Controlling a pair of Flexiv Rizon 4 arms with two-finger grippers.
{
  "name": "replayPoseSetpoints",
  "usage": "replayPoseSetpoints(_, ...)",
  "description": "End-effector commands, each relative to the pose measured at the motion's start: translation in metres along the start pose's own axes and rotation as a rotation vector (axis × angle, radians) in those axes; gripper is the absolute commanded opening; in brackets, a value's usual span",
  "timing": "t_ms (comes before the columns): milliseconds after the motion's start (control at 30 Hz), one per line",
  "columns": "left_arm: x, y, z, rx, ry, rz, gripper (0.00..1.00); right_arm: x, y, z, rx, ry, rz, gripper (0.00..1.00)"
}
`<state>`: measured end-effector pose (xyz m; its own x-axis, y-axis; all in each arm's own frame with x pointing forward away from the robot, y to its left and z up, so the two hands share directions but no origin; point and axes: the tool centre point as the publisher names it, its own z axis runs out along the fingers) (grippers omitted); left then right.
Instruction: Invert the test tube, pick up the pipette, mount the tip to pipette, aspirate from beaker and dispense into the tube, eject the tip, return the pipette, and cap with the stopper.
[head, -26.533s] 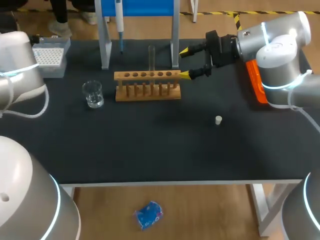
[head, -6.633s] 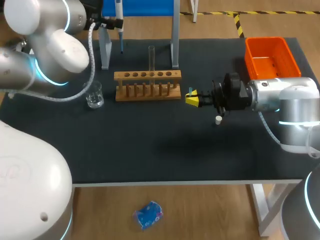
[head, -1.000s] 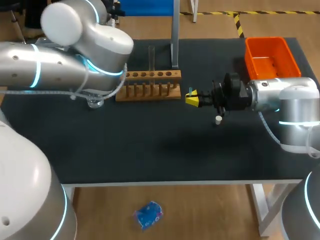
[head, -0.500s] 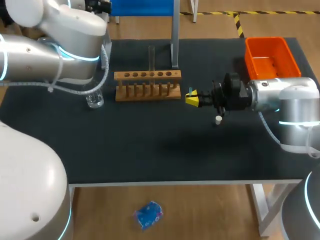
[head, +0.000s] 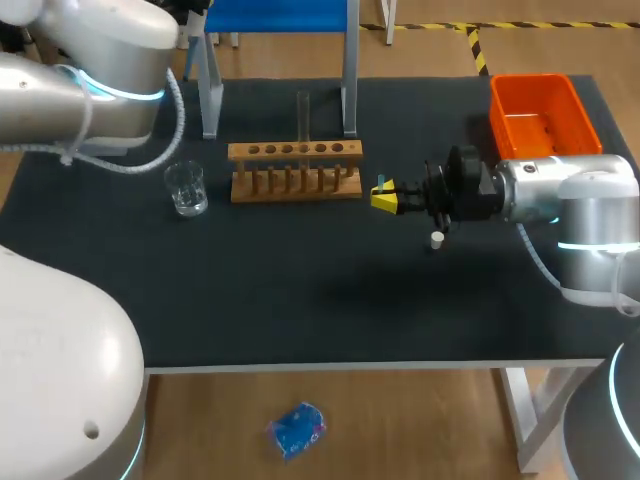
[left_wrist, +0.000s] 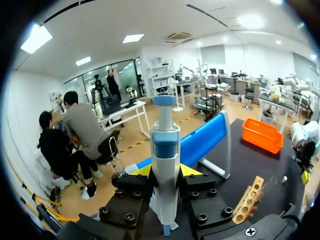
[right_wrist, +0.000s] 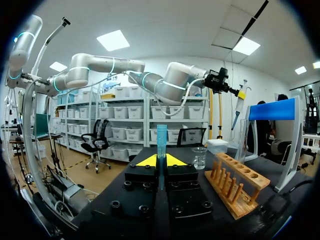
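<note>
My left gripper (left_wrist: 166, 171) is shut on a white pipette with blue bands (left_wrist: 165, 165), held upright above the table's far left; from the right wrist view the pipette (right_wrist: 240, 102) hangs high beyond the rack. My right gripper (head: 383, 196) hovers right of the wooden rack (head: 295, 170), shut on a small blue pipette tip (right_wrist: 161, 137) that stands up between its yellow fingers. A clear test tube (head: 303, 115) stands upright in the rack. The glass beaker (head: 186, 188) sits left of the rack. A small white stopper (head: 437, 239) lies on the table under my right wrist.
An orange bin (head: 540, 115) sits at the far right corner. A blue stand on metal legs (head: 348, 65) rises behind the rack. A white tip box (right_wrist: 217, 145) stands beyond the beaker.
My left arm has swung up and in over the table's far left, covering the tip box. The right arm has moved and shut on its blue tip.
</note>
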<state>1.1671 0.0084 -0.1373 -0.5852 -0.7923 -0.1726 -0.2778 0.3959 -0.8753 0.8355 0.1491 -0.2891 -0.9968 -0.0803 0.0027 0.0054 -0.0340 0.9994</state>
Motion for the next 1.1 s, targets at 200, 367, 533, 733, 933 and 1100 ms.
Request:
replayPoseSetpoints(200, 0.003, 0.003, -0.042, 0.261, 0.39, 0.13, 0.0, 0.0, 0.0, 0.0, 0.001, 0.001, -0.001, 0.0)
replayPoseSetpoints(367, 0.012, 0.002, -0.063, 0.311, 0.484, 0.166, 0.0, 0.0, 0.0, 0.0, 0.001, 0.001, -0.001, 0.0)
replayPoseSetpoints(533, 0.02, 0.004, -0.083, 0.309, 0.543, 0.216, 0.0, 0.0, 0.0, 0.0, 0.001, 0.001, -0.001, 0.0)
replayPoseSetpoints(733, 0.02, 0.004, -0.083, 0.309, 0.543, 0.216, 0.0, 0.0, 0.0, 0.0, 0.001, 0.001, -0.001, 0.0)
replayPoseSetpoints(933, 0.02, 0.004, -0.083, 0.309, 0.543, 0.216, 0.0, 0.0, 0.0, 0.0, 0.001, 0.001, -0.001, 0.0)
replayPoseSetpoints(1100, 0.02, 0.004, -0.083, 0.309, 0.543, 0.216, 0.0, 0.0, 0.0, 0.0, 0.001, 0.001, -0.001, 0.0)
